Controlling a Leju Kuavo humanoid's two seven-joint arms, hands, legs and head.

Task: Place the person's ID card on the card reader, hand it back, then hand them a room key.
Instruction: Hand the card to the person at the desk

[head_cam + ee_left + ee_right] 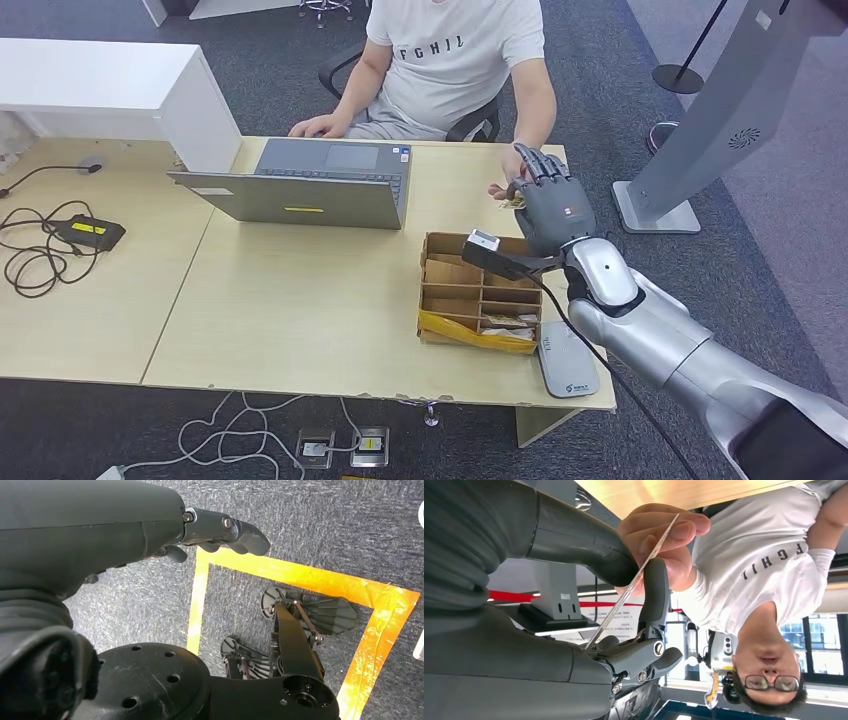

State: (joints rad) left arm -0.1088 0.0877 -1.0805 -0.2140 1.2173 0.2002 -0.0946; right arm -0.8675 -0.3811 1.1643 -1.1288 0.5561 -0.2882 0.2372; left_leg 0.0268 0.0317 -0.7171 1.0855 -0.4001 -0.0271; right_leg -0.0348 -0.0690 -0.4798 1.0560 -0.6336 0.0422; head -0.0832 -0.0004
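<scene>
Cables (35,245) lie at the far left of your bench (300,320), next to a small black box (88,232) with a yellow tag. A white block (110,92) stands behind them. Move right and you see a grey laptop (310,185), lid open, near the back edge. A person (450,60) in a white shirt sits behind it, one hand resting by the laptop.

Further right sits a brown tray (480,290) with little slots. A yellow strip lies along its near side. Just past the tray, at the bench corner, lies the flat grey reader (568,362).

Your right hand (552,205) reaches out over the far right part of the bench, beyond the tray. It meets the person's other hand (507,178) there. The card (634,577) is between them. In the right wrist view you see it edge on, thin and slanted. Your thumb (589,540) and a finger (655,597) pinch it, and the person's fingers (664,530) hold its other end. So both of you are touching the card, up in the air, well apart from the reader.

Your left hand (220,530) hangs down over the grey floor (325,520), near yellow tape (300,577). Its fingers are stretched out and it holds nothing.
</scene>
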